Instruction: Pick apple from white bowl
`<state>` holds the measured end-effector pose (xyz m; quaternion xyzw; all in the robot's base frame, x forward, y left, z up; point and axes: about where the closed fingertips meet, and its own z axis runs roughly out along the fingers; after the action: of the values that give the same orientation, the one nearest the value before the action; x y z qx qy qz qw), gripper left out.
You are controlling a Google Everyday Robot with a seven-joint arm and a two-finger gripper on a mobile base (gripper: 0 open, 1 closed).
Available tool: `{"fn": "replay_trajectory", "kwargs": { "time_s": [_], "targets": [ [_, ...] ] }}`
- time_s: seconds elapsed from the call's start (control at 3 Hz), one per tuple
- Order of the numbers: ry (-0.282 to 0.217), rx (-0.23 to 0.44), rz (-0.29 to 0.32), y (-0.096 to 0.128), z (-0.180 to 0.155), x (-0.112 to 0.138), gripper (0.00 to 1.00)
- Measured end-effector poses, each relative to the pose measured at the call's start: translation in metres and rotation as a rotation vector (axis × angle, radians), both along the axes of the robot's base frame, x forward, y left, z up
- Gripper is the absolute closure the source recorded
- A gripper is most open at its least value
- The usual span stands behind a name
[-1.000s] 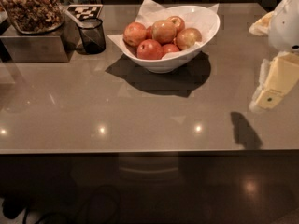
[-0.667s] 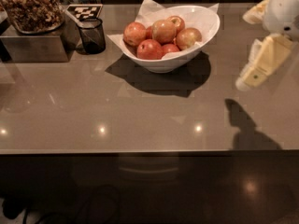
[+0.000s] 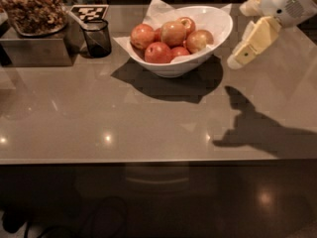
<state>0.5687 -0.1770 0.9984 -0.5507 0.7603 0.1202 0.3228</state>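
The white bowl point(image 3: 204, 58) stands on the grey-brown counter at the back middle, lined with white paper. Several red-orange apples lie in it. One apple point(image 3: 173, 32) with a yellowish-tan blush sits on top in the middle, and a deeper red apple point(image 3: 158, 52) lies at the front left. My gripper point(image 3: 238, 35) hangs in the air just right of the bowl's rim, at about rim height. Its cream fingers point(image 3: 250, 46) are spread apart and hold nothing. It touches neither the bowl nor any apple. Its shadow falls on the counter at the front right.
A small dark mesh cup point(image 3: 96, 37) stands left of the bowl. A metal box point(image 3: 34, 51) with a clear jar of brown snacks on it is at the far left. A black-and-white marker tag point(image 3: 89, 12) lies behind the cup. The counter's front edge point(image 3: 148, 160) runs across the view.
My gripper has moved left and a little higher, from the counter's right edge to just beside the bowl's right rim. The bowl and the apples have not moved.
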Motion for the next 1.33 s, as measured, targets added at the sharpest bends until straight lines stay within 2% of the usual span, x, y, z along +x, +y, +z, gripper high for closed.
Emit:
{"fn": "replay_trajectory", "kwargs": {
  "time_s": [0.33,0.67,1.0,1.33],
  "targets": [
    [-0.014,0.055,-0.077,-0.005,-0.004,0.004,0.0],
    [-0.052,0.071,-0.102,-0.004,0.0,0.015,0.0],
    [-0.043,0.068,-0.095,-0.003,-0.002,0.013,0.14],
    [-0.044,0.094,-0.099,0.001,-0.004,0.02,0.38]
  ]
}}
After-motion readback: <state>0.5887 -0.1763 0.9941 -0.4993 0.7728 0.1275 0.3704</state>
